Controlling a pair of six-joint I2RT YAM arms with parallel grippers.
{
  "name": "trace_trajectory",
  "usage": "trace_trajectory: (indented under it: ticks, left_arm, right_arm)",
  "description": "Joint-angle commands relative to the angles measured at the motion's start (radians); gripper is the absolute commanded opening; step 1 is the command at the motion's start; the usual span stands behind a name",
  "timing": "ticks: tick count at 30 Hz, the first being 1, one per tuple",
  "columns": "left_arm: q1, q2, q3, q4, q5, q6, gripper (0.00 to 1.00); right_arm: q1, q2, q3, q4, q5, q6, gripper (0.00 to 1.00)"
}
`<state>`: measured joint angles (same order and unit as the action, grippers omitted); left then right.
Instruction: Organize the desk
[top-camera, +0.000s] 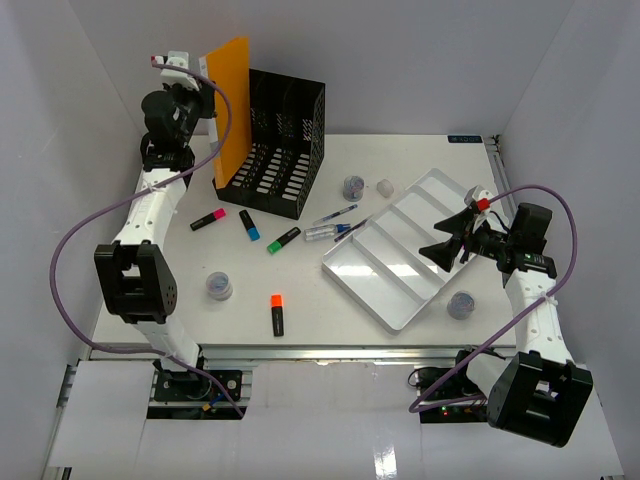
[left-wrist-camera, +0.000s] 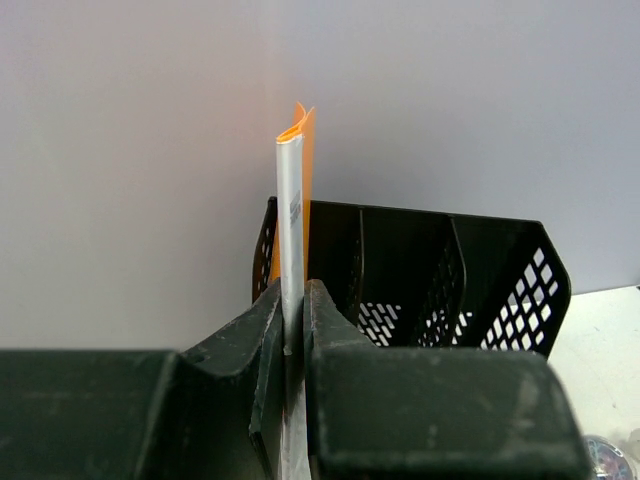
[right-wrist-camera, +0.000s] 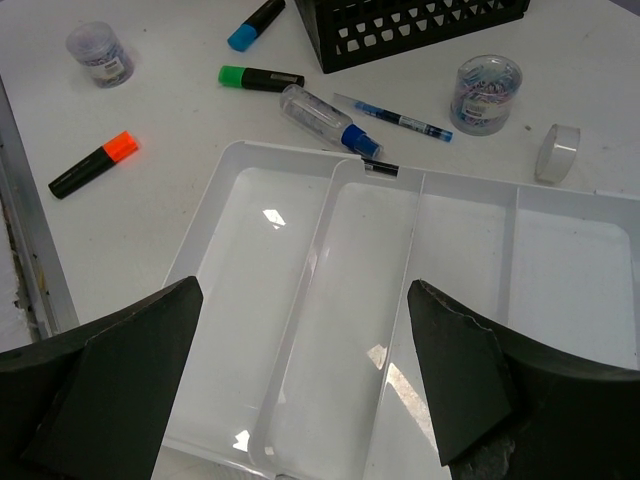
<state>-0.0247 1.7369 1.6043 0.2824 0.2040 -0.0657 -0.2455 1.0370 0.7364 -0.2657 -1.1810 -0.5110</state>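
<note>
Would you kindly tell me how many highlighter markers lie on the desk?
4: pink-capped, blue-capped and green-capped beside the black mesh file rack; orange-capped nearer the white desk's front edge. None appears hidden.

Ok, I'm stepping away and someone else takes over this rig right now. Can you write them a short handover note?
The left tool is shut on the orange folder, upright at the left end of the black file holder. I cannot tell if the folder sits in a slot.
The right tool is open, holding nothing, over the white tray.
Done: nothing is in the tray yet.
Left: highlighters, pens, a small bottle, small jars and a tape roll lie loose on the desk.
</note>
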Motion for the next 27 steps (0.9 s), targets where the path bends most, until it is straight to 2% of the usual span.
trace_trajectory:
  ticks: [1, 6, 9, 12, 13, 15, 16, 18, 23, 27]
  left_arm:
    - [0.056, -0.043, -0.118, 0.309, 0.143, -0.102, 0.00]
    - [0.101, -0.070, -0.307, 0.457, 0.207, -0.162, 0.00]
    - [0.111, -0.079, -0.356, 0.469, 0.227, -0.163, 0.00]
    - [0.114, -0.088, -0.374, 0.442, 0.231, -0.146, 0.07]
    - [0.114, -0.093, -0.377, 0.441, 0.226, -0.145, 0.15]
    - [0.114, -0.111, -0.376, 0.399, 0.224, -0.127, 0.46]
    - [0.114, -0.116, -0.368, 0.373, 0.224, -0.117, 0.56]
    - [0.114, -0.116, -0.326, 0.258, 0.238, -0.095, 0.68]
    - [0.114, -0.087, -0.162, 0.011, 0.237, -0.060, 0.79]
    - [0.114, -0.024, -0.045, -0.140, 0.231, -0.051, 0.80]
  right_arm:
    - [0.005, 0.006, 0.003, 0.007, -0.001, -0.022, 0.90]
    - [0.005, 0.008, 0.004, 0.003, -0.003, -0.025, 0.90]
    - [0.005, 0.009, 0.004, 0.002, -0.003, -0.026, 0.90]
    - [0.005, 0.009, 0.004, 0.002, -0.003, -0.026, 0.90]
    - [0.005, 0.009, 0.004, 0.002, -0.003, -0.026, 0.90]
    - [0.005, 0.009, 0.004, 0.002, -0.003, -0.026, 0.90]
    - [0.005, 0.009, 0.004, 0.002, -0.003, -0.026, 0.90]
    - [0.005, 0.009, 0.004, 0.003, -0.003, -0.026, 0.90]
    - [0.005, 0.006, 0.005, 0.000, -0.005, -0.026, 0.90]
    - [0.005, 0.004, 0.006, -0.004, -0.008, -0.028, 0.90]
